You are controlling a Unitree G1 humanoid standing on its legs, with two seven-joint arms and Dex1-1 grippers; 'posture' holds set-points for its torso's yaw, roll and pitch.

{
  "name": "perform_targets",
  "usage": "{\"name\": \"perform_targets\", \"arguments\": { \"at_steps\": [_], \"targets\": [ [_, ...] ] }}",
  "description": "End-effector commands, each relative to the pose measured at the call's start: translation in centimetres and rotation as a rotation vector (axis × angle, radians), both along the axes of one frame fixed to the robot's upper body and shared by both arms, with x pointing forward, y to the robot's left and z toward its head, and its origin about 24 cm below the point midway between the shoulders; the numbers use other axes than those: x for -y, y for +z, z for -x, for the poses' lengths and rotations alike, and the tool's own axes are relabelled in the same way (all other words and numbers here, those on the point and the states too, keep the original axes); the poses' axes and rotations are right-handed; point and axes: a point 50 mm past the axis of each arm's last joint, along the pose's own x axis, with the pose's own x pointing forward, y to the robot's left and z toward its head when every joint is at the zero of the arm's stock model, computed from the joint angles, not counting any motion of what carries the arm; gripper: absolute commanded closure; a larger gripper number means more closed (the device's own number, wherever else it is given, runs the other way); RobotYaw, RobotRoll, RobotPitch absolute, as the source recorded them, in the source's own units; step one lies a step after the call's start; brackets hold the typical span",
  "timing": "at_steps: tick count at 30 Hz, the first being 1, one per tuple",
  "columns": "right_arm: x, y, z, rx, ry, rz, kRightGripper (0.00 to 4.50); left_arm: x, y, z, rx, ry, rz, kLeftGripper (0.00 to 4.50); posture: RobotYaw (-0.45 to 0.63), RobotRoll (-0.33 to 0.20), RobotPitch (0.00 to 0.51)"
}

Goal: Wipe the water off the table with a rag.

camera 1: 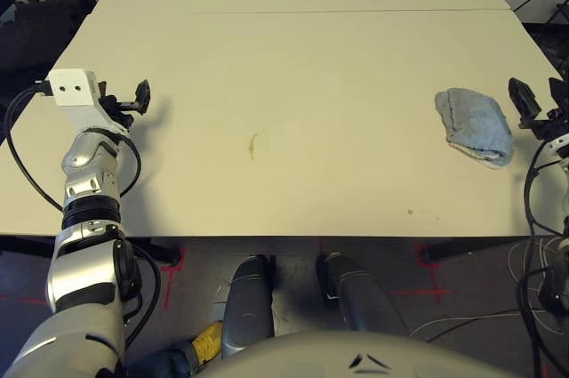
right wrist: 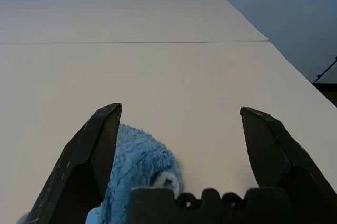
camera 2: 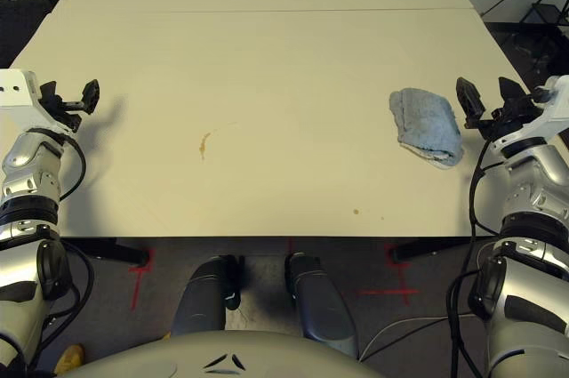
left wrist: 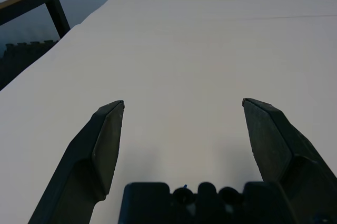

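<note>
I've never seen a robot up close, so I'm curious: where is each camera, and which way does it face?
Left eye and right eye: on the head, looking forward and down at the table; both arms and the leg tops show. They share the blue rag and the brown drops.
Left wrist: on the left arm, looking along the left gripper's open fingers over the table.
Right wrist: on the right arm, looking along the right gripper's open fingers; the rag shows too.

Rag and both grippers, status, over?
Both grippers open, empty. Blue rag folded on table, beside right jaws. Brown drops unwiped. Nothing blocking rag.
</note>
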Motion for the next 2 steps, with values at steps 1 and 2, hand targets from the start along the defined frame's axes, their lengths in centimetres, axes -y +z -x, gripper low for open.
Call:
{"name": "perform_targets", "arguments": {
  "at_steps": [1,2],
  "targets": [
    [0.08,-0.21,0.16,0.009,-0.012,-0.012,0.01,-0.27,-0.22,0.03,-0.016,0.014,-0.016,0.0,-0.17,0.0,0.18],
    [0.01,-0.17,0.12,0.011,-0.009,-0.012,0.01,-0.26,-0.18,-0.01,-0.017,0.012,-0.019,0.0,-0.17,0.0,0.177]
  ]
}}
